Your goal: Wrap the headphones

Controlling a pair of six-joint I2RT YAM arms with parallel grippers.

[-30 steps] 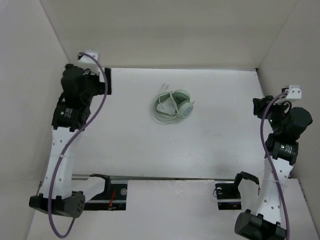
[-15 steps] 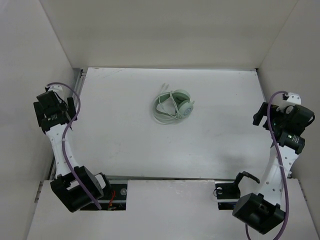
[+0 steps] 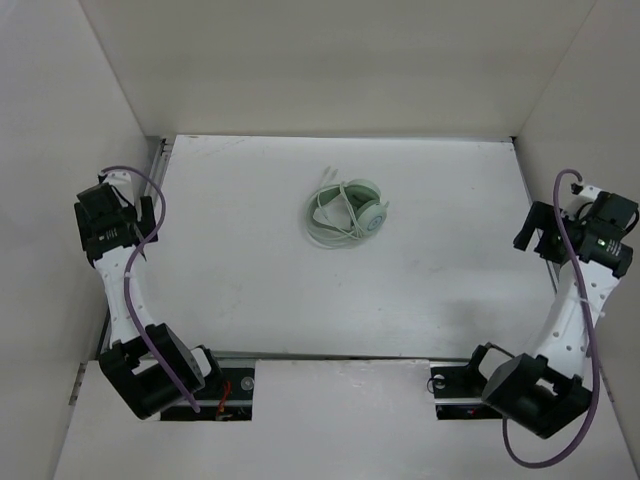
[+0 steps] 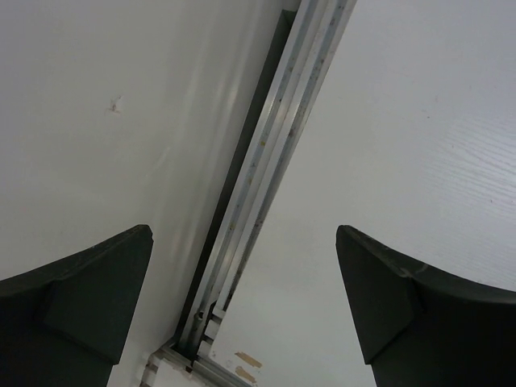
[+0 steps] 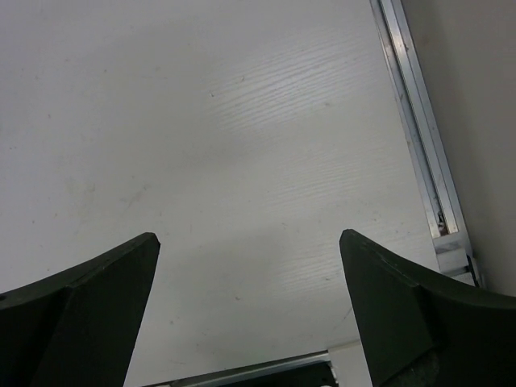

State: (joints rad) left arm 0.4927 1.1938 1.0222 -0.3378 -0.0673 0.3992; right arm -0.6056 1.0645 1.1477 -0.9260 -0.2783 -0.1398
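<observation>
The pale mint-green headphones [image 3: 347,213] lie on the white table, a little behind its middle, ear cups together and the thin pale cable looped around them. Nothing touches them. My left gripper [image 3: 143,214] hangs at the table's left edge, far from them. In the left wrist view the left gripper [image 4: 243,230] is open over the edge rail, with nothing between its dark fingers [image 4: 81,294]. My right gripper [image 3: 533,236] is at the right edge. The right wrist view shows the right gripper [image 5: 248,235] open over bare table. The headphones appear in neither wrist view.
White walls enclose the table on three sides. An aluminium rail [image 4: 274,161] runs along the left edge, and another rail [image 5: 415,129] along the right edge. The arm bases [image 3: 150,375] sit at the near edge, with purple cables looping off both arms.
The left arm has swung from the back-left corner down to the left edge. The right arm has drawn further right and its jaws have opened wider. The headphones have not moved.
</observation>
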